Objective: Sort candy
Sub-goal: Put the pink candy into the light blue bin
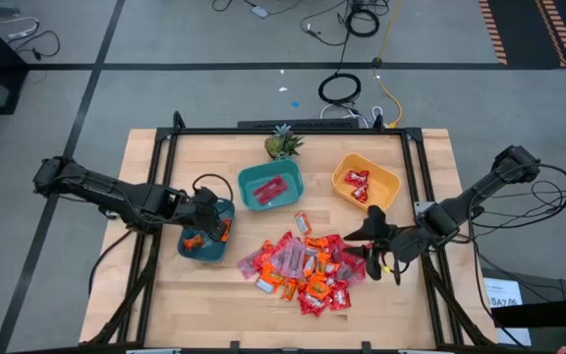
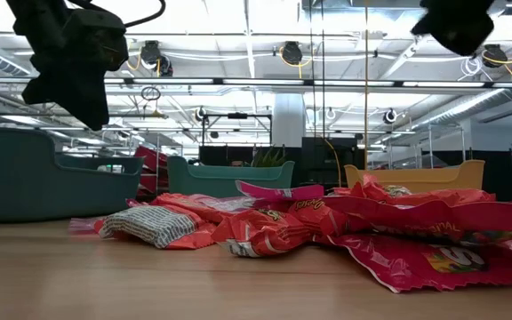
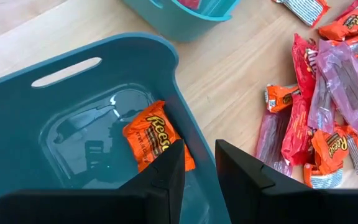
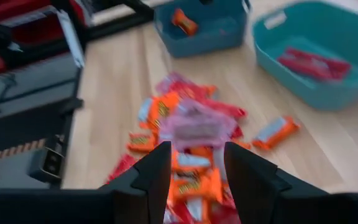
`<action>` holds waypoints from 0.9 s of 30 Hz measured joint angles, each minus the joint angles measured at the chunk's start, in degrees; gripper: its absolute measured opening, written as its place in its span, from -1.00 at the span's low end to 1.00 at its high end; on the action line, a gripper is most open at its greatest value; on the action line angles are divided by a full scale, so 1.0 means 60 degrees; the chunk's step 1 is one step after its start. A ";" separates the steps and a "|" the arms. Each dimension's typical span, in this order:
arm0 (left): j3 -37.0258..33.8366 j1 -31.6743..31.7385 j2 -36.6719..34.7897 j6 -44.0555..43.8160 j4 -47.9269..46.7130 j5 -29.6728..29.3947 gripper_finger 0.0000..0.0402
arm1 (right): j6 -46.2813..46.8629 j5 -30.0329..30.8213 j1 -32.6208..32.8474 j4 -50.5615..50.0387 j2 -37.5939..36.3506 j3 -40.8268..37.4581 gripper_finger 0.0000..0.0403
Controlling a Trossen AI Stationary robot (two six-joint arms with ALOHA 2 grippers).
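The candy (image 1: 301, 267) lies in a loose pile of red, orange and pink-purple wrappers on the table's middle; the low view shows the pile (image 2: 327, 227) close up. My left gripper (image 3: 197, 168) hovers open over the dark blue bowl (image 1: 204, 236), its fingers on either side of the bowl's rim (image 3: 188, 118), touching nothing. Two orange candies lie in that bowl. My right gripper (image 4: 194, 163) is open and empty above the pile's right edge (image 1: 357, 261). The teal bowl (image 1: 270, 187) holds a red candy; the yellow bowl (image 1: 366, 182) holds red ones.
A small green plant (image 1: 283, 145) stands at the far edge behind the teal bowl. Black frame rails (image 1: 160, 187) run along the table's left and right sides. Bare wood (image 1: 195, 305) lies near the front left corner.
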 joint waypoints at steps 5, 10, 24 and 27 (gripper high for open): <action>0.0000 0.0000 0.0000 0.0026 -0.0004 0.0000 -0.51 | -0.0653 -0.0016 -0.0040 0.1125 0.0000 0.0000 -0.30; 0.0000 -0.0004 0.0000 0.1716 0.0000 -0.0004 -0.51 | -0.0547 0.0010 -0.0269 0.1314 0.0000 0.0000 -0.30; 0.0000 -0.0011 0.0000 0.4632 0.1675 0.0753 -0.51 | 0.2667 -0.0062 -0.0648 0.0166 0.0015 0.0000 -0.32; 0.0121 -0.0011 -0.0004 0.5143 0.1962 0.0914 -0.51 | 0.4033 -0.0112 -0.0648 -0.1100 0.0015 0.0000 -0.39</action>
